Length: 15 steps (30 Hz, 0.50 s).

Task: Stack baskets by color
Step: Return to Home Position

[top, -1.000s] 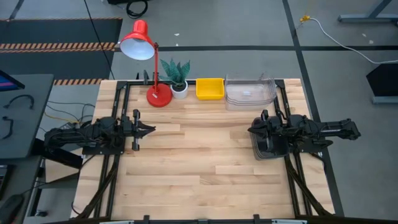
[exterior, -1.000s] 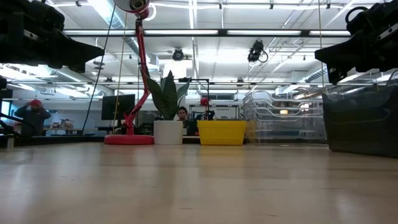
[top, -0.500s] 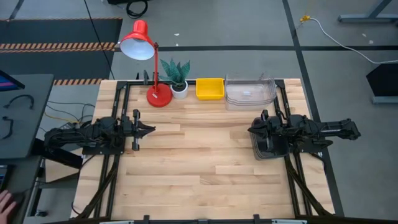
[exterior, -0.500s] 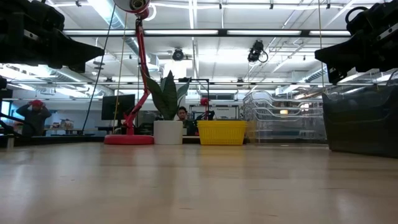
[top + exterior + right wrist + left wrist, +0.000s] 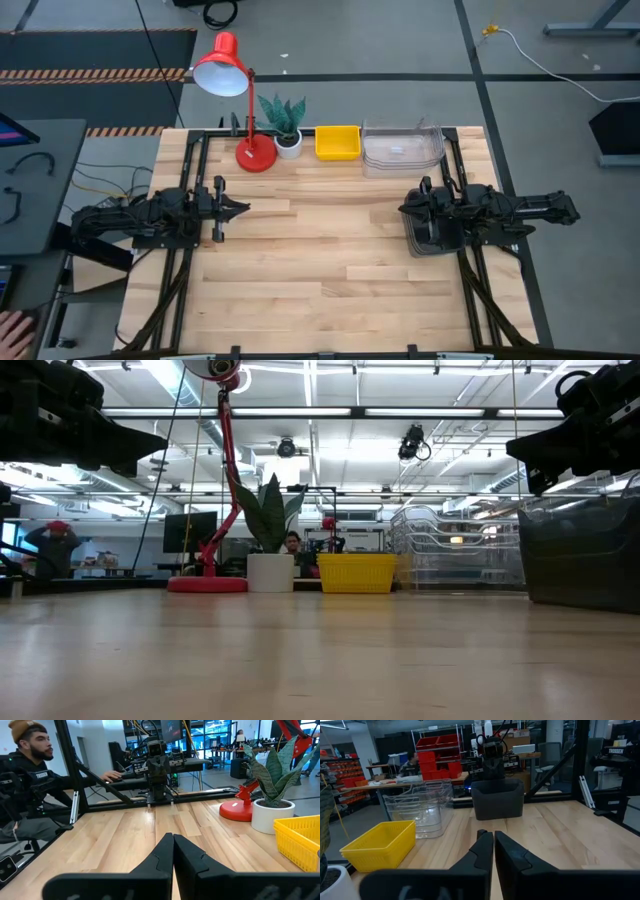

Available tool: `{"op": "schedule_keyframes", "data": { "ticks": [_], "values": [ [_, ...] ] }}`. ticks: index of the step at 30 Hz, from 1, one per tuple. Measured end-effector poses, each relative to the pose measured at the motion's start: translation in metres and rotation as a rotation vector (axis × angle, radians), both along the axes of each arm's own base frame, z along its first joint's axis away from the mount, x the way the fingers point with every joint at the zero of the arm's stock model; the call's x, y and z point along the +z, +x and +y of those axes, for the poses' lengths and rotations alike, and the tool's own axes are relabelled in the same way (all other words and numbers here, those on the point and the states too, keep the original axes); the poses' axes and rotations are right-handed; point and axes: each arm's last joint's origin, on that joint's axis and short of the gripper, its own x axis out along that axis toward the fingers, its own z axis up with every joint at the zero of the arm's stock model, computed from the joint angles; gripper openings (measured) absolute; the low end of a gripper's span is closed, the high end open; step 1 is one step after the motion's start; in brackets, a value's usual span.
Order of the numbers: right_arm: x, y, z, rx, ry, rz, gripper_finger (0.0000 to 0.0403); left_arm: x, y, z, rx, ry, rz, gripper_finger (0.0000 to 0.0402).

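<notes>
left claw (image 5: 240, 208) hangs over the left side of the worktop (image 5: 320, 270), fingers together (wrist view shows them touching). right claw (image 5: 404, 209) is over the right side, fingers together too, gripping nothing. yellow baskets (image 5: 338, 142) sit at the far edge, just beside the white plant pot (image 5: 288, 146). clear baskets (image 5: 402, 148) are stacked just right of them. dark-grey baskets (image 5: 580, 555) sit under the right arm.
</notes>
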Motion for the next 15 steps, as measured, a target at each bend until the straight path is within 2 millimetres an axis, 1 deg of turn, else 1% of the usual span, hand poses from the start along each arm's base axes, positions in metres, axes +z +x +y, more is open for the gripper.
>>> {"op": "schedule_keyframes", "data": {
  "ticks": [15],
  "values": [
    [0.0000, 0.0000, 0.0000, 0.000, 0.000, 0.000, 0.0014, 0.0000, 0.0000, 0.0000, 0.000, 0.000, 0.000, 0.0034]
  ]
}}
